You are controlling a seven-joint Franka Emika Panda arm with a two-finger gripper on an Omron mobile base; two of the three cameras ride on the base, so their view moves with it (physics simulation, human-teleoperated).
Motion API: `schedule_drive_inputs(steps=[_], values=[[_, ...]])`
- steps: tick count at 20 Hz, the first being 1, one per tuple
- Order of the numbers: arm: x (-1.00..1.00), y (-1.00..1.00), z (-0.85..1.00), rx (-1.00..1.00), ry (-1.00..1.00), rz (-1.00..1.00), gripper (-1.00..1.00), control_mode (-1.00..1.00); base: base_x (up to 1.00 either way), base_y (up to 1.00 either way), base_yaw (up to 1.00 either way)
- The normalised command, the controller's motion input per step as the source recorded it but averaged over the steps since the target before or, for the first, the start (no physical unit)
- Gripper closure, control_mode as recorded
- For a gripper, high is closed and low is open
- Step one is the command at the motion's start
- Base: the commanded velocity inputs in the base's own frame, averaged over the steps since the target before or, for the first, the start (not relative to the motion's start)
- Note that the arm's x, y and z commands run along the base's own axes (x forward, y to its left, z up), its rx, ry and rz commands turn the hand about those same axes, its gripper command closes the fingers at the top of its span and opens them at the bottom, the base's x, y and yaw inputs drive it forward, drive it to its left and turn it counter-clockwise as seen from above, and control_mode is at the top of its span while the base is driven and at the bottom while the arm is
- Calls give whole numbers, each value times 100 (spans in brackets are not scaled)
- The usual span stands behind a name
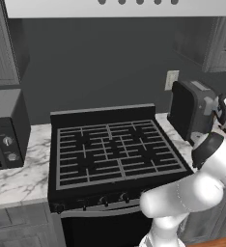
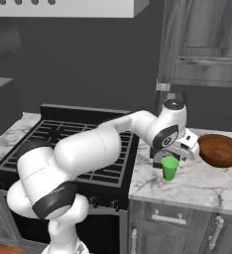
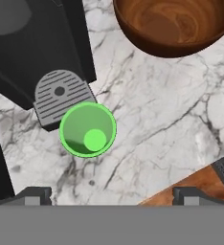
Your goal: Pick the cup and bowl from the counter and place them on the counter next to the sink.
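Observation:
The small green cup [image 3: 87,129] stands upright on the white marble counter [image 3: 152,110], seen from straight above, right in front of a black coffee machine's drip tray [image 3: 58,97]. The wide reddish-brown bowl [image 3: 173,24] sits a little further along the counter. My gripper [image 3: 112,196] hovers above the cup, open, its two dark fingertips [image 3: 35,195] far apart with nothing between them. From the right base view the hand hangs just over the cup [image 2: 170,167], with the bowl [image 2: 221,150] to its right. The sink is out of view.
A black grated stove [image 1: 115,149] lies left of the cup's counter section [image 2: 197,186]. The black coffee machine [image 1: 190,113] stands against the wall behind the cup. A microwave [image 1: 4,130] sits far left. Upper cabinets [image 2: 207,39] hang above the bowl.

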Motion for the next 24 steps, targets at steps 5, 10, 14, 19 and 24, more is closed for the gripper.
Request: schedule_drive_inputs(steps=[5,10,14,19,24], values=[[15,0,-19,0,0,0,-100,-100,0,0,0],[8,1,-22,0,0,0,-100,-100,0,0,0],[3,0,-21,0,0,0,-100,-100,0,0,0],[26,0,-27,0,0,0,-100,-100,0,0,0],[21,0,-19,0,0,0,-100,-100,0,0,0]])
